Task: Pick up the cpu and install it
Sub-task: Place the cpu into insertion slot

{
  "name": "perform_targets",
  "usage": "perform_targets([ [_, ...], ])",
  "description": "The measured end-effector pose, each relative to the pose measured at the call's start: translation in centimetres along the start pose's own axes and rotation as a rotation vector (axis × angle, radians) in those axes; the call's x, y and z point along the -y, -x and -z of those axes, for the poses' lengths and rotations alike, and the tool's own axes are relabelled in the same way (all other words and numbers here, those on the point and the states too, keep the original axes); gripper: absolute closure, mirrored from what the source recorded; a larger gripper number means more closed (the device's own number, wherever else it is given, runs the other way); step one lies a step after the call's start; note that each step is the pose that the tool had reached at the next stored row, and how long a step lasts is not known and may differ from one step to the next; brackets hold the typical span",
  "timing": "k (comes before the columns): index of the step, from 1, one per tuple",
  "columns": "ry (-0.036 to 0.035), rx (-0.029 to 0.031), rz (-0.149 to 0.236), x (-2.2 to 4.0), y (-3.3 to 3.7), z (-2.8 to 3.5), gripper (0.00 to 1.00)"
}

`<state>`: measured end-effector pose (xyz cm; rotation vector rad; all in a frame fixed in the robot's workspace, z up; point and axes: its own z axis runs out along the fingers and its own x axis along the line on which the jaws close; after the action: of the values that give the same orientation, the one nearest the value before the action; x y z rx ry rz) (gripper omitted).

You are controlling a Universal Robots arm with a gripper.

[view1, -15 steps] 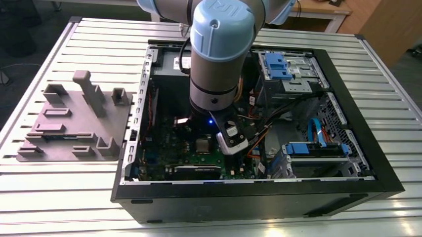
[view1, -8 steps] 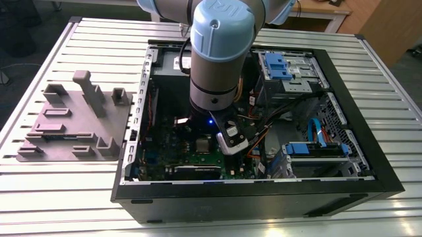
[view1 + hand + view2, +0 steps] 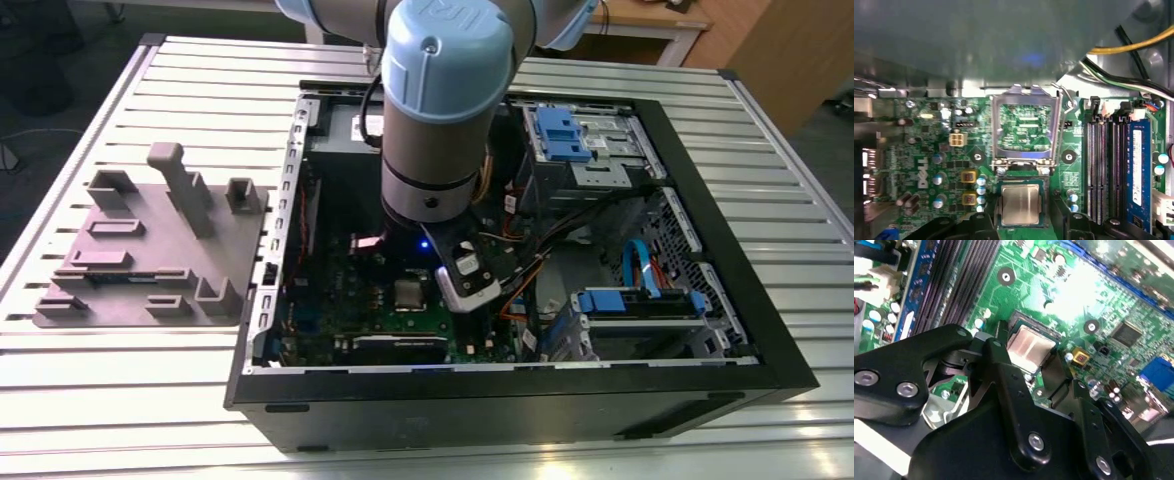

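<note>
The cpu (image 3: 1020, 204), a flat square chip with a shiny silver top, lies flat in its socket on the green motherboard (image 3: 934, 150); it also shows in the second wrist view (image 3: 1030, 346). My gripper (image 3: 1022, 217) hovers low over it, open. Its black fingers (image 3: 983, 221) stand on either side of the chip with a small gap at each edge, as also seen from the second wrist view (image 3: 1026, 360). The hinged silver frame (image 3: 1026, 125) stands swung open beside the socket. In the exterior view the arm (image 3: 434, 120) reaches down into the open computer case (image 3: 727, 250).
Dark memory slots (image 3: 1109, 170) run alongside the socket. Yellow and black cables (image 3: 1134, 47) cross the case near them. Blue drive brackets (image 3: 567, 130) and cabling crowd the case on the exterior view's right. A grey fixture plate (image 3: 147, 250) lies on the slatted table at its left.
</note>
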<state>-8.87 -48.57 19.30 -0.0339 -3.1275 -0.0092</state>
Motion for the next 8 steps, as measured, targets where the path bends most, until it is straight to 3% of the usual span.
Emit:
perform_targets([
  [2, 0.0044, 0.0, 0.0, 0.0, -0.12, -0.01, 0.46],
  [8, 0.0066, 0.0, 0.0, -0.01, 0.06, -0.1, 0.46],
])
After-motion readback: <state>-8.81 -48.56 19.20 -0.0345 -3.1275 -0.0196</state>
